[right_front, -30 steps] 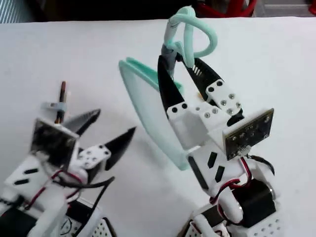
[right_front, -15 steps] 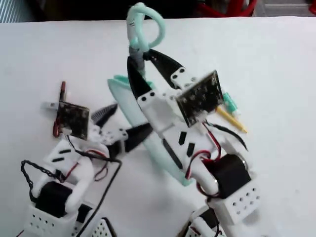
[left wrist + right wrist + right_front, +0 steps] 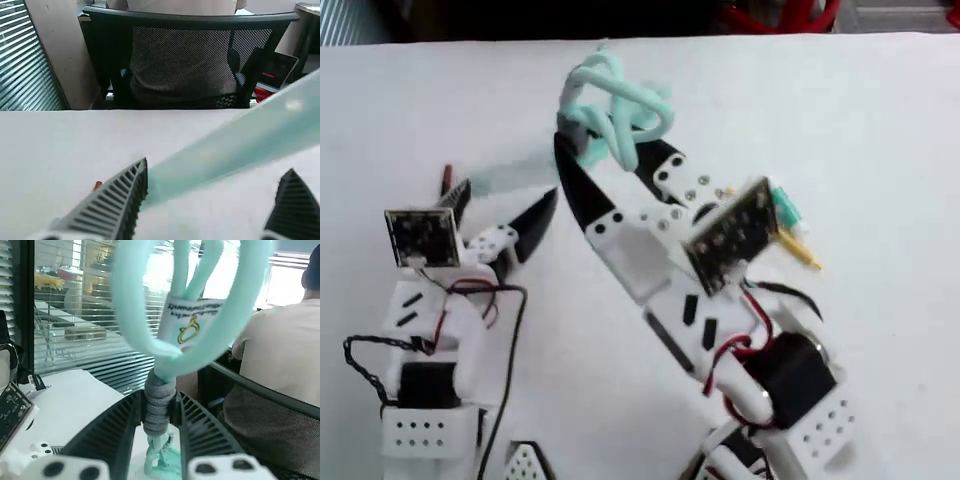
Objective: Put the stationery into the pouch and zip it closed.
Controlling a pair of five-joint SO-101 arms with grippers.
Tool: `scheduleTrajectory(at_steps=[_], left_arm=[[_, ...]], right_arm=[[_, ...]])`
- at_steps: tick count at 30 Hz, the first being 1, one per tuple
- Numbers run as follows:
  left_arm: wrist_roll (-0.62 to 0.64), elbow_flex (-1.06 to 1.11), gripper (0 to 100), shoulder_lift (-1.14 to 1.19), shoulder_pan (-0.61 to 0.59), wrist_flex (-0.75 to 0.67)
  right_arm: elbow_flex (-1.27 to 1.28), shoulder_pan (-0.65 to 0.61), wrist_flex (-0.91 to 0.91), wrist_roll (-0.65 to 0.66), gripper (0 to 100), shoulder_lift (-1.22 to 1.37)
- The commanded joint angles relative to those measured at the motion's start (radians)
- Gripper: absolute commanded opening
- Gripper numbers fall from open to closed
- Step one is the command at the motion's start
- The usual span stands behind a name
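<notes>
1 pouch (image 3: 240, 145), R tool (image 3: 160, 410) clamped on strap (image 3: 129, 315), L tool (image 3: 216, 167) apart, 1 yellow pencil (image 3: 802, 252)

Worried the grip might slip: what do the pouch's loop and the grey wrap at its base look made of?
Loop: soft, matte mint cord, perhaps padded fabric or silicone. It bends in smooth round curves without creasing.
Grey wrap: looks like wound thread or cord, with ribbed turns visible. It is clamped in the right gripper.
</notes>
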Motion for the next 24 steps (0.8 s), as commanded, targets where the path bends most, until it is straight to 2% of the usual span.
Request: scheduleTrajectory(at_steps=[1,6,9,16,18,21,24], left_arm=[[-0.009,-0.034,39,-0.015,0.047,0.078],[-0.023,-0.040,39,-0.015,0.128,0.064],[-0.120,-0.063,39,-0.033,0.197,0.057],[-0.315,-0.206,39,-0.249,0.294,0.331],[-0.336,-0.204,39,-0.315,0.348,0.390],[-0.333,-0.183,38,-0.367,0.403,0.405],[-0.334,-0.173,34,-0.372,0.369,0.377]], right_arm=[[-0.041,-0.007,-0.021,-0.006,1.8,0.044],[-0.041,-0.012,0.007,-0.008,1.8,0.094],[-0.041,-0.012,0.033,-0.009,1.8,0.096],[-0.051,-0.010,0.061,-0.002,1.8,0.096],[-0.066,-0.013,0.044,-0.006,1.8,0.105],[-0.114,-0.051,0.051,-0.009,1.8,0.125],[-0.173,-0.079,0.117,-0.009,1.8,0.139]])
